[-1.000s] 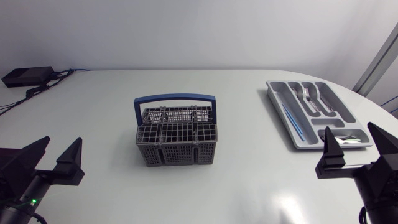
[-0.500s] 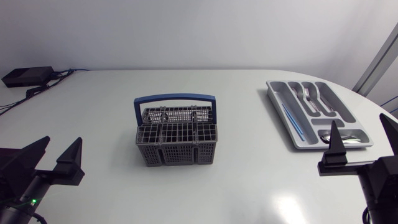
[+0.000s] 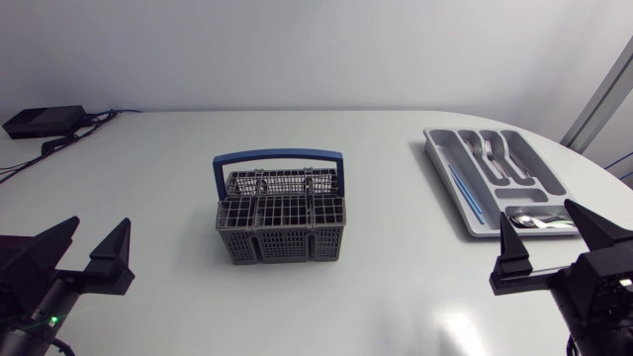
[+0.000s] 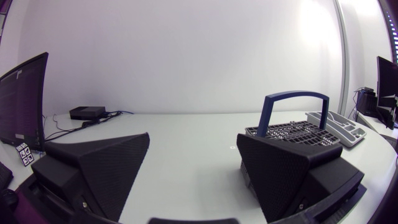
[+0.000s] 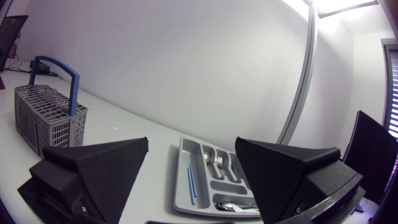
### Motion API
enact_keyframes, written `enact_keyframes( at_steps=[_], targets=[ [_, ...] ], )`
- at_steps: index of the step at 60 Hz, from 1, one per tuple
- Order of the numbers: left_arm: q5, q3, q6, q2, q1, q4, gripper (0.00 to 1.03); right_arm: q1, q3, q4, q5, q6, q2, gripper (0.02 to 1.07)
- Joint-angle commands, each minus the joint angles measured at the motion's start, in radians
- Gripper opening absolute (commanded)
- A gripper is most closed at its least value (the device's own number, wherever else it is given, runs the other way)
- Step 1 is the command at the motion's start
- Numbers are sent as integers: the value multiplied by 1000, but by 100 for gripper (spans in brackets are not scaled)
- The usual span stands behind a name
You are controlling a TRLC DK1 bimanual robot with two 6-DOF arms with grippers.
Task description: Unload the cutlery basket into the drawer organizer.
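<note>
A grey cutlery basket with a blue handle stands mid-table; no cutlery shows in it. The grey drawer organizer lies at the far right, holding forks, spoons and two thin blue rods. My left gripper hangs open near the front left, well short of the basket. My right gripper is open just in front of the organizer's near end. In the right wrist view the organizer lies ahead of the gripper, and the basket stands off to the side.
A black box with cables sits at the table's back left corner. Bare white tabletop stretches between the basket and the organizer and in front of both.
My right gripper swung out to the right, then came back left and nearer the front edge. The left arm, basket and organizer have not moved.
</note>
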Motion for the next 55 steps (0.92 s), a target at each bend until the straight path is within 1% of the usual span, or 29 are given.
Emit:
enact_keyframes(
  at_steps=[1, 34, 55],
  targets=[
    [7, -23, -19, -6, 7, 17, 99, -30, -14, -14, -27, 77, -6, 103],
    [7, -23, -19, -6, 7, 17, 99, -202, -12, -86, -223, 360, -1, 103],
    [7, -23, -19, -6, 7, 17, 99, -204, -12, -86, -224, 362, -1, 103]
  ],
)
